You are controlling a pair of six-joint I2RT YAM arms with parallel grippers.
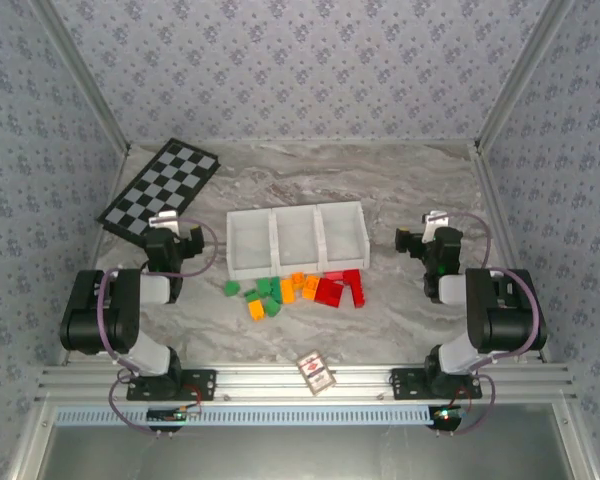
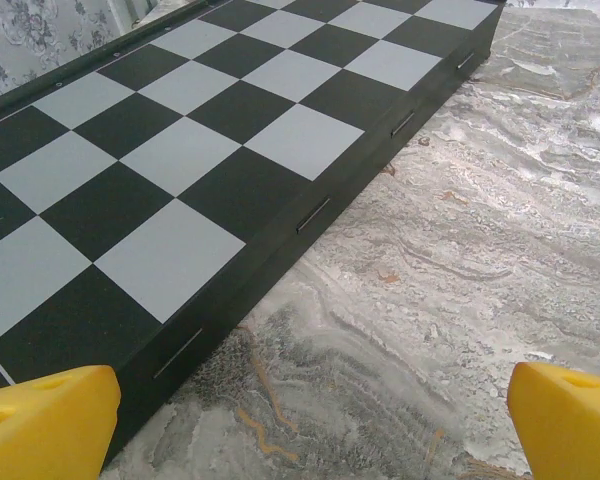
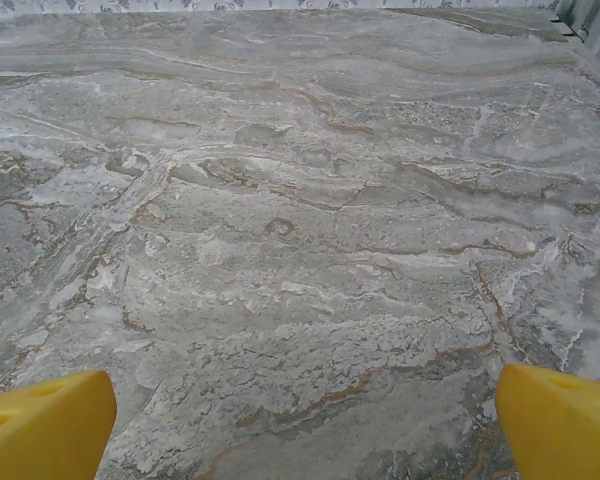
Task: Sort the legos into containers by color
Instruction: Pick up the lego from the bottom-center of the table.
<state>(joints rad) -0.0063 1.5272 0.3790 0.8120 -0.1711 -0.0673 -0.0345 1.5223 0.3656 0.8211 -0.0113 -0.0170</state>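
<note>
One grey marbled tabletop (image 1: 400, 190) carries everything. At its far left lies a black-and-white checkerboard (image 1: 160, 187). The containers (image 1: 318, 232), three white compartments in a row, sit mid-table and look empty. The left gripper (image 1: 170, 232) hangs just beside the checkerboard's near corner, and its yellow fingers (image 2: 40, 420) are spread wide with nothing between them. The right gripper (image 1: 435, 232) hovers over bare marble to the right of the tray, with its fingers (image 3: 560, 420) equally wide apart and empty.

The legos (image 1: 300, 290) lie in a loose band just in front of the tray, green toward the left, orange in the middle, red on the right. A small card box (image 1: 317, 373) rests near the front edge.

Sorting looks not yet begun. The step in hand is the first reach, which calls for an arm to swing inward, drop over one outlying brick and close on it alone.
</note>
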